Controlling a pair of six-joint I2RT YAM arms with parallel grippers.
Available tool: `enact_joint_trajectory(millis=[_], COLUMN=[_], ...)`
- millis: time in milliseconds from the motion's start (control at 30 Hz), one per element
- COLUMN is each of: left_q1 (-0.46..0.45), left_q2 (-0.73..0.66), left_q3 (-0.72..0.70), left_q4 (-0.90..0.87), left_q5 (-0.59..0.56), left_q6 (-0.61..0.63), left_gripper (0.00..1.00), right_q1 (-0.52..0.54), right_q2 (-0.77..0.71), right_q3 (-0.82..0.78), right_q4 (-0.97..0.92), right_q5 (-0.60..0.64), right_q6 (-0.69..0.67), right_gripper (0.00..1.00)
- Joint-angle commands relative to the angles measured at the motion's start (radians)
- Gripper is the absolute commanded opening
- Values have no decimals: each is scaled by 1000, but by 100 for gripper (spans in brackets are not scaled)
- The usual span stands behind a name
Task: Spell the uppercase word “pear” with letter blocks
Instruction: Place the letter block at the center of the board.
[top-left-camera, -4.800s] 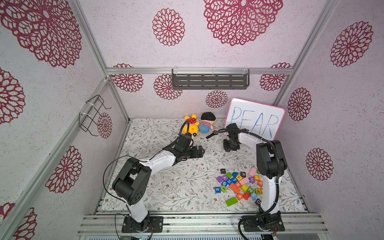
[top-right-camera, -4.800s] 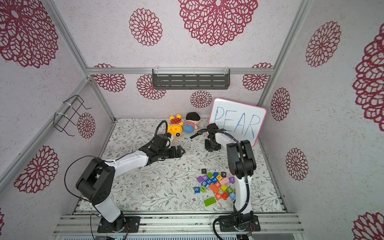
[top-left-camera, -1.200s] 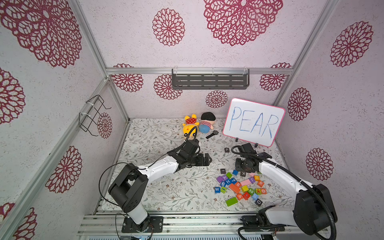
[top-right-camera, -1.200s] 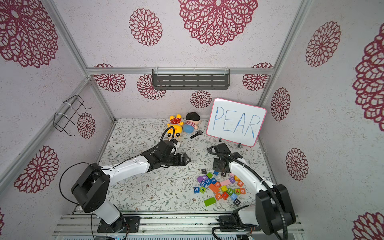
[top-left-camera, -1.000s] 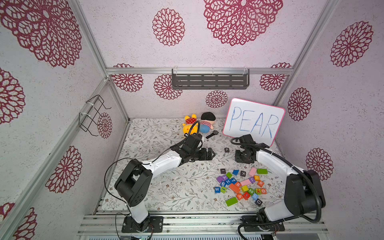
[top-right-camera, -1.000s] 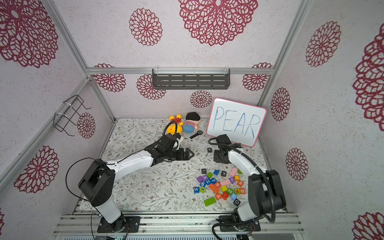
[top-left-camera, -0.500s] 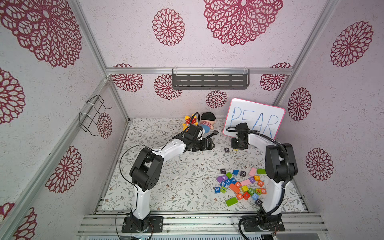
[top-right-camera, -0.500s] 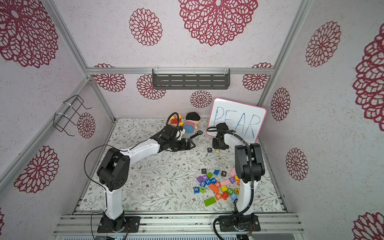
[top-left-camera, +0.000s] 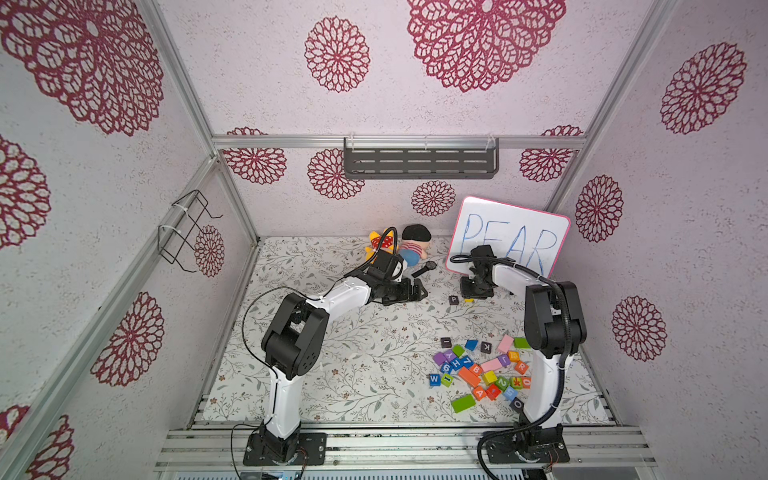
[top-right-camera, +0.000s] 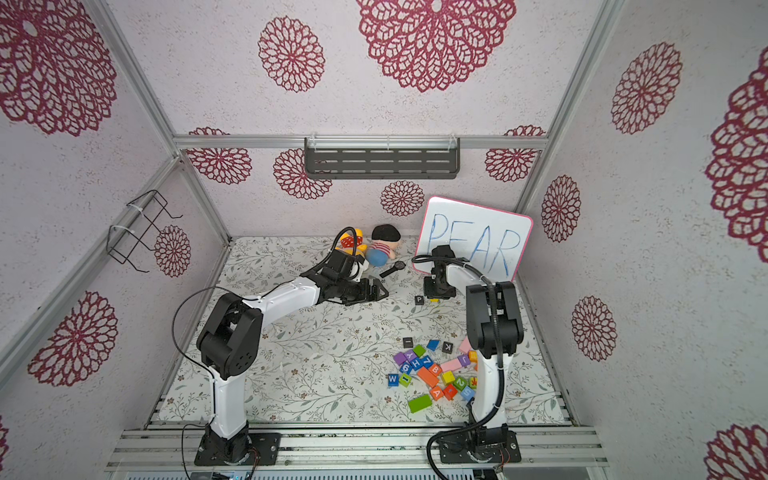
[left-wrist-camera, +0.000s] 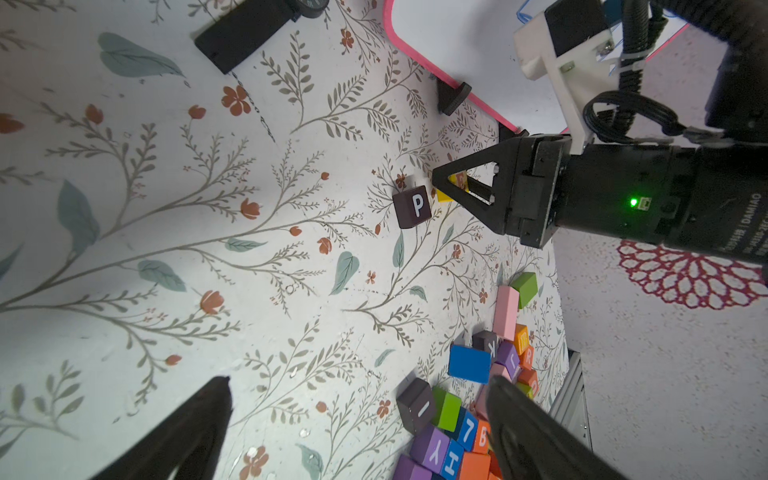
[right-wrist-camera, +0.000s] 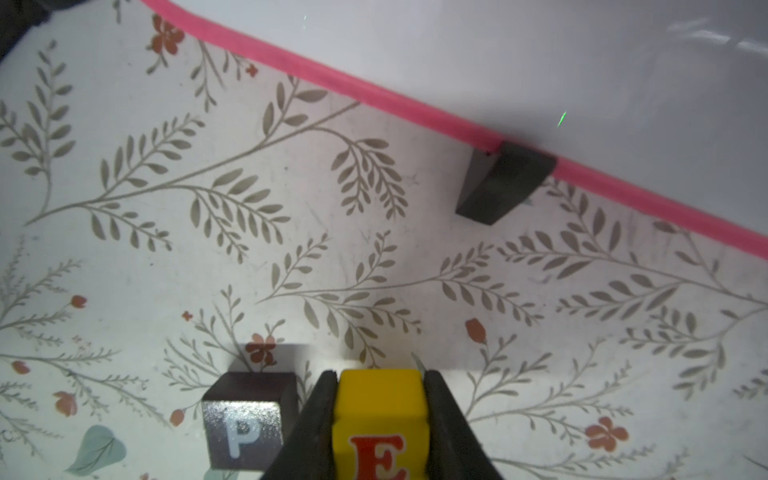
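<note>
While the right hand (right-wrist-camera: 380, 432) is clamped on the small yellow cube with a red capital E (right-wrist-camera: 380, 419), that block sits squarely between the two black fingers (right-wrist-camera: 307, 432), its letter face turned toward the wrist camera and reading upright there; whether it touches the desk cannot be told. Being a cube, it has no long axis to speak of. Just beside it, apart by a narrow gap, stands the small black cube with a white P (right-wrist-camera: 243, 419), its letter facing the same way, so the two read P then E in a row running roughly along the pink-edged whiteboard with blue handwriting (top-left-camera: 509, 237) behind them. The left hand (left-wrist-camera: 357, 415) hovers with its fingers spread wide and nothing between them. Nearer the arm bases lies the loose heap of coloured letter blocks (top-left-camera: 482, 370), well apart from the pair. A white desk (top-left-camera: 332, 365) printed with leafy sprigs carries everything, enclosed by pale walls bearing crimson rosettes, with two plush toys (top-left-camera: 399, 245) at the back.
</note>
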Motion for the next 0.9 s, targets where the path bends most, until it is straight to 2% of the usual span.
enact_joint_trajectory(millis=[0,867], left_q1=[3,3], left_q2=[7,-15], left_q3=[7,-32], left_q4=[9,27], left_q5=[14,14], left_q6=[17,11], left_gripper=[98,98], right_q1=[-7,-4], right_q2=[10,33], right_q3=[33,55], right_q4=[-38,-89], right_q5=[-10,-39], right_q6=[-22,-38], right_gripper=[31,36])
